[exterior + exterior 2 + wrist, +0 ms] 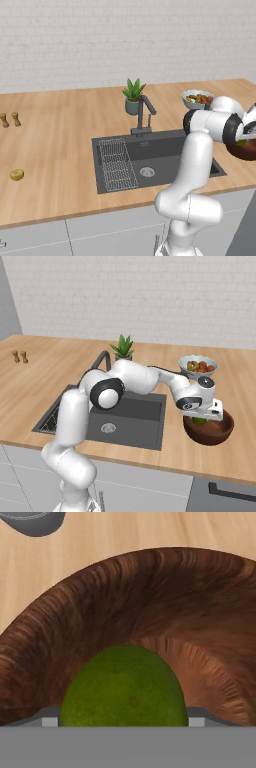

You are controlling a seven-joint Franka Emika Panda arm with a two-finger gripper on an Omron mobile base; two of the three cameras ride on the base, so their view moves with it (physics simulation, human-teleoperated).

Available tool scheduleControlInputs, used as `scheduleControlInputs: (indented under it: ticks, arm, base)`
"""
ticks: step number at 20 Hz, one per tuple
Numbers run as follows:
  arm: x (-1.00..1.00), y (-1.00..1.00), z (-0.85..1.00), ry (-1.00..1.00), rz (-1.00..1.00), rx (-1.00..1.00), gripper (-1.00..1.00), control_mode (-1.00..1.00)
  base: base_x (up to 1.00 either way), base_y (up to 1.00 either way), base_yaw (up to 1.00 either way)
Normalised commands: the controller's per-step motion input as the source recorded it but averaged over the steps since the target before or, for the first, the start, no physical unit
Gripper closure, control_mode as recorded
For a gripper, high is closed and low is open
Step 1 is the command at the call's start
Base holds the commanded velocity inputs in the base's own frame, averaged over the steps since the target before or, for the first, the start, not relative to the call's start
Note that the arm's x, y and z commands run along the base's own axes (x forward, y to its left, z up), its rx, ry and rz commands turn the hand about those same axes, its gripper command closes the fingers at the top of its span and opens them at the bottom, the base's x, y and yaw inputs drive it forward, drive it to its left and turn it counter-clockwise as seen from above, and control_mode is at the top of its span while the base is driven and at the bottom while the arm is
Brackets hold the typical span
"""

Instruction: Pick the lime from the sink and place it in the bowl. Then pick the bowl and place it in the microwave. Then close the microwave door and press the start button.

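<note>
Left base view: arm reaches right over wooden counter [60, 135]; sink [165, 155] holds no fruit.

Right base view: gripper [201, 419] low inside bowl [210, 432], lime [199, 421] beneath.

Hand view: jaws apart, lime in bowl. Advice: lift straight up, avoid nudging rim.

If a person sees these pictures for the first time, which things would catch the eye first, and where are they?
The white robot arm reaches from the lower part of the picture across the dark grey recessed sink to the round, dark reddish-brown wooden bowl on the light wooden counter beside the sink. Its open two-finger gripper is at the bowl's mouth, with the small round green lime between its fingers, inside the bowl. Behind that bowl stands a pale bowl of colourful food.
</note>
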Motion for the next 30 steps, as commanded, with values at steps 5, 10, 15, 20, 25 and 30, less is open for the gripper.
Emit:
scheduleControlInputs:
  ticks: [5,10,15,20,25,30]
  arm:
    - [0.01,0.00,-0.02,0.00,0.00,0.00,-1.00,-1.00]
    - [-0.03,0.00,0.07,0.00,0.00,0.00,-1.00,-1.00]
    - [-0.33,0.00,0.24,-0.01,0.04,0.04,-1.00,-1.00]
    - [-0.46,0.24,0.49,0.00,0.01,0.00,-1.00,-1.00]
    - [-0.16,0.53,0.18,0.05,0.01,0.00,-1.00,-1.00]
    - [0.01,0.43,-0.02,0.01,0.03,0.00,-1.00,-1.00]
  base:
    - [0.00,0.00,0.00]
    - [0.00,0.00,0.00]
    - [0.00,0.00,0.00]
    - [0.00,0.00,0.00]
    - [0.00,0.00,0.00]
    - [0.00,0.00,0.00]
